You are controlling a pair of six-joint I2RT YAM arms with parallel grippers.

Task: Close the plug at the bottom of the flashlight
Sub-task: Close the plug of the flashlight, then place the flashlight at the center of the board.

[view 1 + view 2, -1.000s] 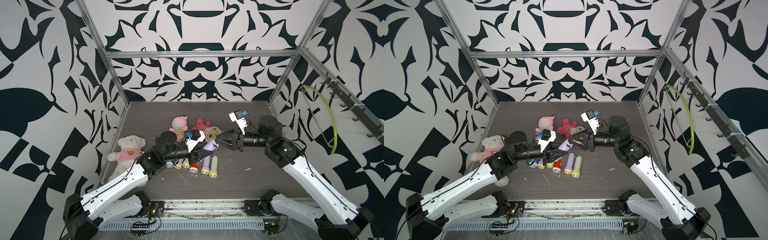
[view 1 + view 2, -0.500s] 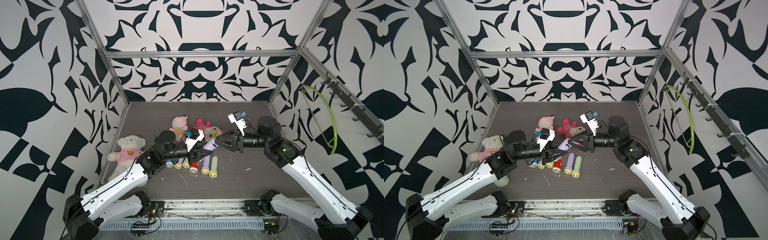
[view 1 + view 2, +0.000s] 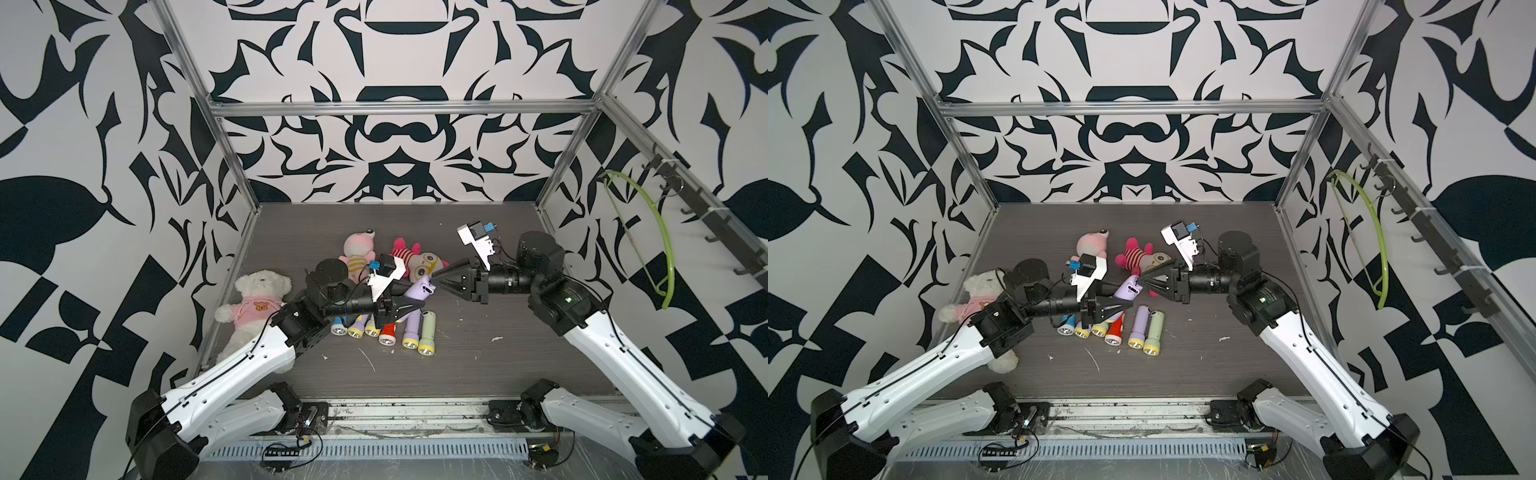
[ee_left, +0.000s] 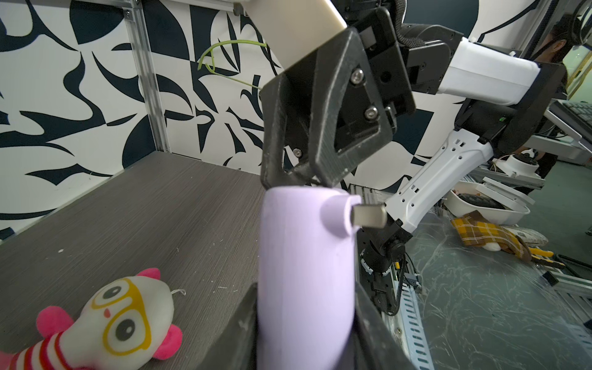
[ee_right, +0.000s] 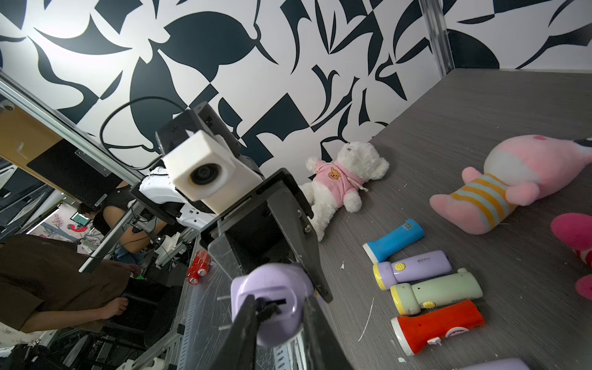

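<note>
Above the desk (image 3: pixel 519 374), over the row of other flashlights (image 3: pixel 409 332), the lilac flashlight (image 4: pixel 304 272) is clamped round its barrel by the left tool (image 3: pixel 419 306), its bottom end towards the right tool (image 3: pixel 436 279). The metal plug (image 4: pixel 367 215) juts sideways from the base, apparently not yet folded in. The right tool's tips sit at that base, nearly together; whether they pinch anything cannot be told. Judged: the flashlight is held up for the work, and folding the plug home remains

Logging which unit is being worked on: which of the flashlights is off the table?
The lilac flashlight held by the left gripper, lifted above the rest. The other flashlights, lilac ones included, lie in a row on the table.
</note>
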